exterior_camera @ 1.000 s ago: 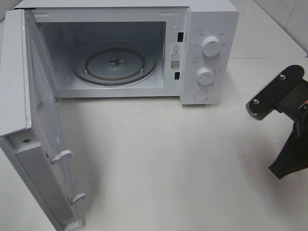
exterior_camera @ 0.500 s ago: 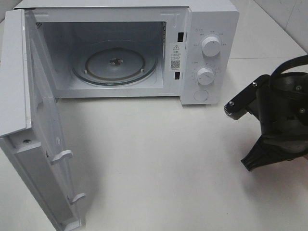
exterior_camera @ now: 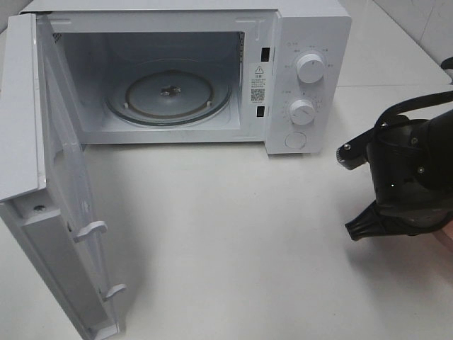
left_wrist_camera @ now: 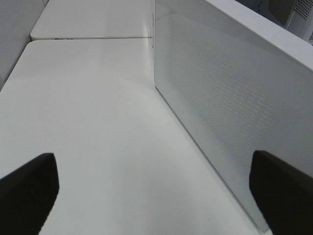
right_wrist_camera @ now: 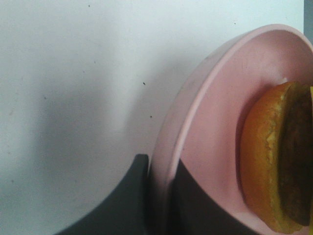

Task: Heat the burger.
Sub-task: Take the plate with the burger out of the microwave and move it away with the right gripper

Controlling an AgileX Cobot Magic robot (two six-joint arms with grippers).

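The microwave (exterior_camera: 184, 71) stands with its door (exterior_camera: 49, 191) swung wide and its glass turntable (exterior_camera: 168, 92) bare, so heating is not begun. The right gripper (right_wrist_camera: 159, 196), jaws clamped on the pink plate (right_wrist_camera: 205, 122) rim, carries the burger (right_wrist_camera: 276, 156) at right edge of the high view; loading, closing, starting remain. The left gripper (left_wrist_camera: 151, 196) jaws gape empty

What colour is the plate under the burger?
Pink. The plate holding the burger shows best in the right wrist view.
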